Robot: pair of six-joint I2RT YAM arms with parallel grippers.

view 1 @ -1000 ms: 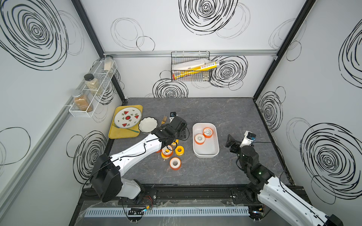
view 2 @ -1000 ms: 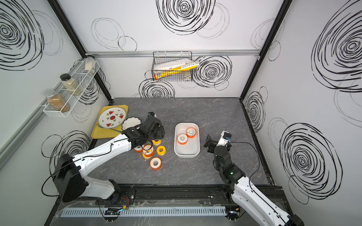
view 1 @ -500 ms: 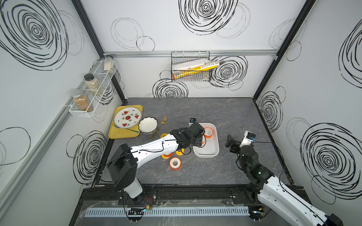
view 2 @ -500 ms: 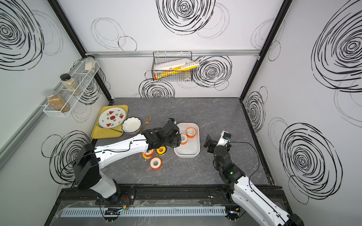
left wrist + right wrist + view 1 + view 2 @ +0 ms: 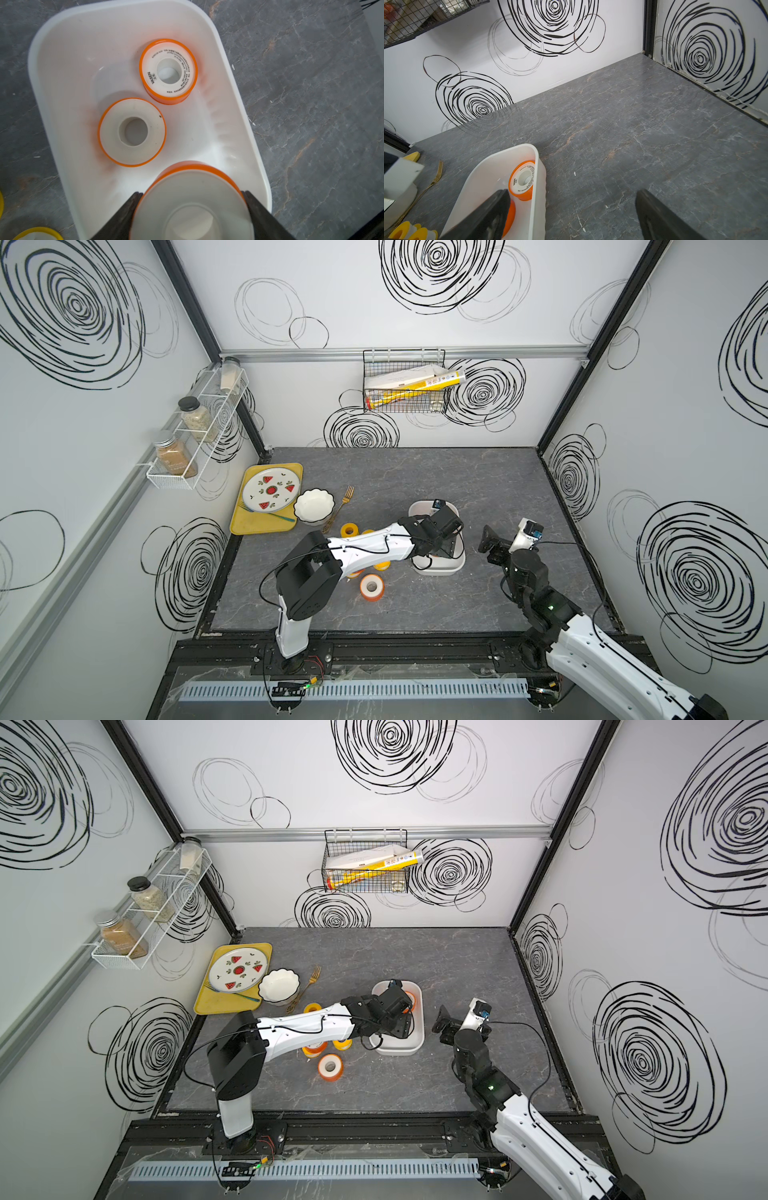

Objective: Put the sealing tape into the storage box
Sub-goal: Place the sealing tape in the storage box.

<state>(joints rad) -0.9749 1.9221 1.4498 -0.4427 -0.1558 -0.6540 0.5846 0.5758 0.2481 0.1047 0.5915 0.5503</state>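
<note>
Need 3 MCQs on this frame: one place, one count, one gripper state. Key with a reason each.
1. Where is the left gripper?
A. over the storage box
B. over the yellow tray
C. over the scalloped bowl

2. How many sealing tape spools lie flat in the box, not counting the held one?
A. one
B. two
C. four

3. The right gripper is:
A. open and empty
B. shut on a spool
C. shut on the box rim

Key:
1 A: the left wrist view shows the box floor beyond the held spool.
2 B: a printed spool and a plain spool.
3 A: its jaws stand wide apart, with only table between them.
</note>
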